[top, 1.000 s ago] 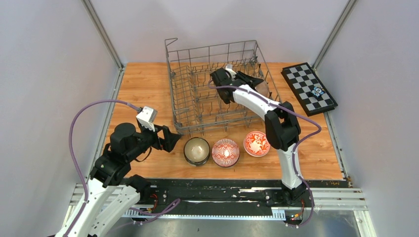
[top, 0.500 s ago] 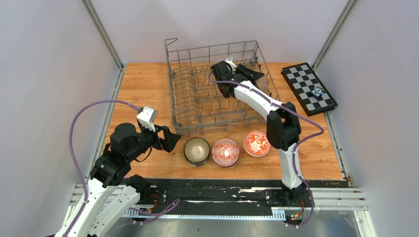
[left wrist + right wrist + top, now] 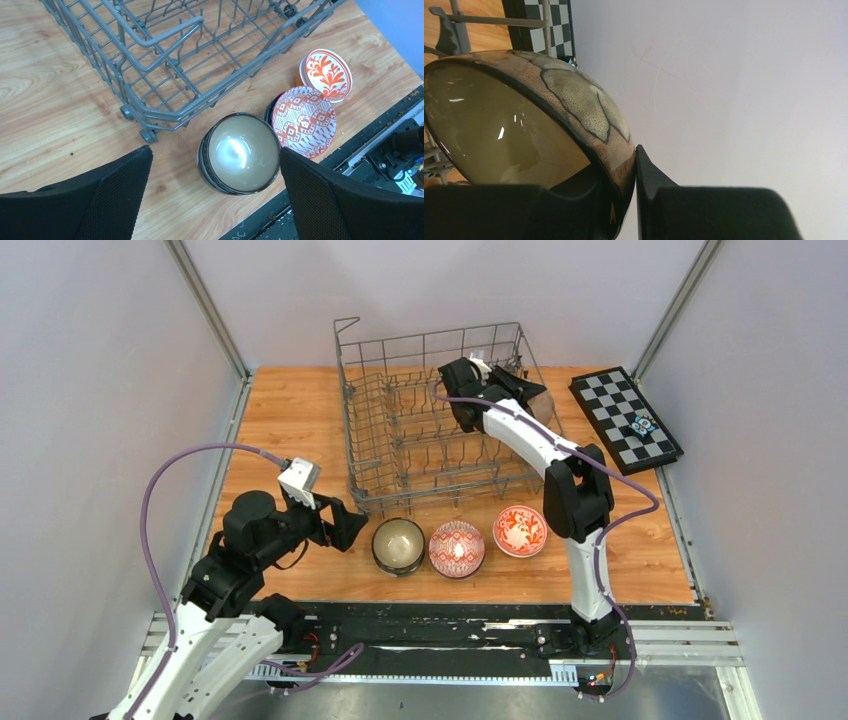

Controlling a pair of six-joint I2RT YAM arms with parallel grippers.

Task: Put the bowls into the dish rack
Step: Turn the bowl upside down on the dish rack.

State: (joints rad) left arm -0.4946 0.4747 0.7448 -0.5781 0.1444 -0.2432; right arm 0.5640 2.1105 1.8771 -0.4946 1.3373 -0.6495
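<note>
The right gripper (image 3: 624, 170) pinches the rim of a brown mottled bowl (image 3: 509, 120). One finger is inside the glossy olive hollow and the other presses the outer wall, so the bowl stands tilted on its edge. From above, this bowl is at the far right corner of the dish rack (image 3: 432, 490), right at the rack's right wall; whether it touches the wires cannot be told. A second ago the gripper and bowl were nearer and further left, over the rack's right half. Since then the wrist has swung farther away and to the right, and the forearm has stretched out with it. The hold on the rim looks the same.

The left gripper (image 3: 343, 523) hangs high over the table (image 3: 290, 420), near the rack's near left corner. Its jaws are spread wide with nothing between them, and it has not shifted over that second.

Three bowls sit upright in a row on the table, just near of the rack's near wall, and none has moved. From left to right they are the dark-rimmed beige bowl (image 3: 239, 152), the red-and-white lattice bowl (image 3: 305, 120) and the orange floral bowl (image 3: 327, 74), each just beside the next.

The chequered board (image 3: 612, 412) lies at the far right of the table, right of the rack, as before
</note>
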